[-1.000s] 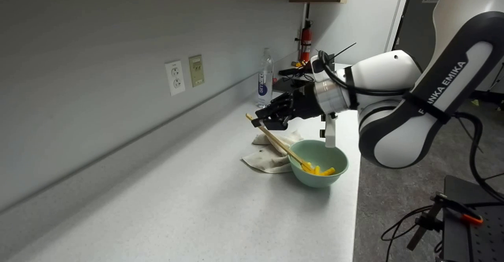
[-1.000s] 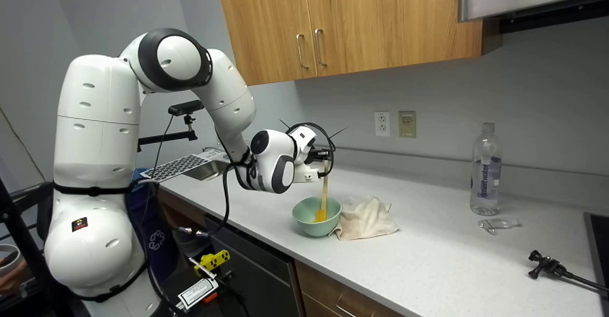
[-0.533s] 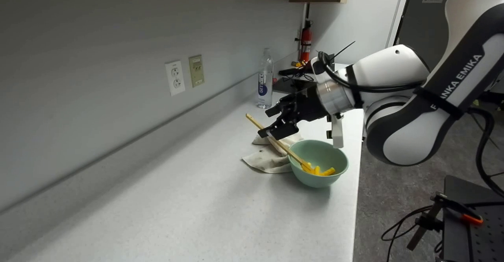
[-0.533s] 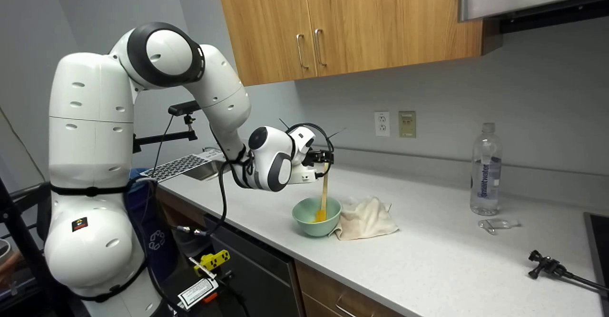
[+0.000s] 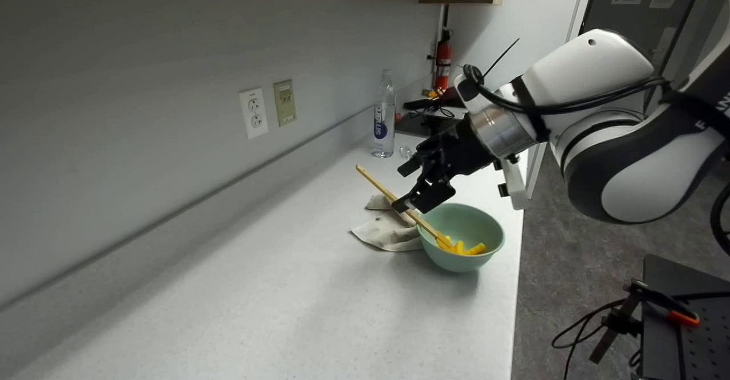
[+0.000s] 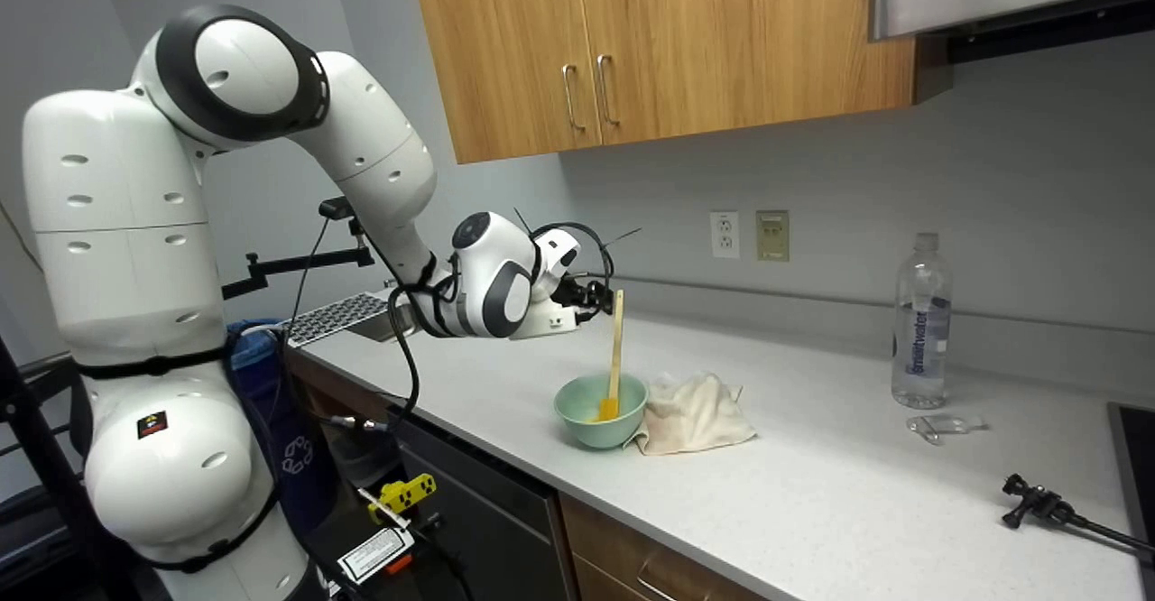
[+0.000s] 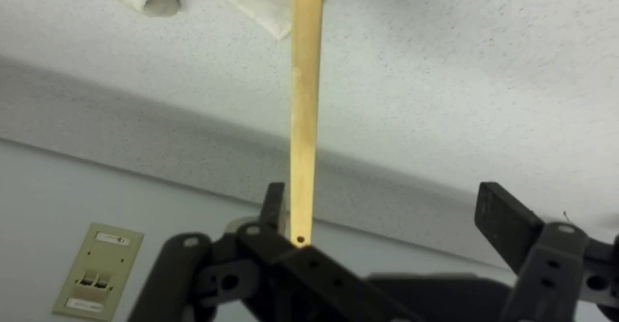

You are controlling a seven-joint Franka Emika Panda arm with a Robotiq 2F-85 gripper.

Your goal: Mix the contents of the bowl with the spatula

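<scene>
Claw (image 5: 402, 188) hides part of the spatula (image 5: 425, 225) in an exterior view.

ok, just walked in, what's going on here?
Robot arm, meant to mix the bowl with the spatula. Its pincer is open near the handle, so no grip and no stirring right now; can't tell if they touch. The spatula leans unheld in the bowl with some yellow pieces. A cloth lies beside the bowl.
</scene>
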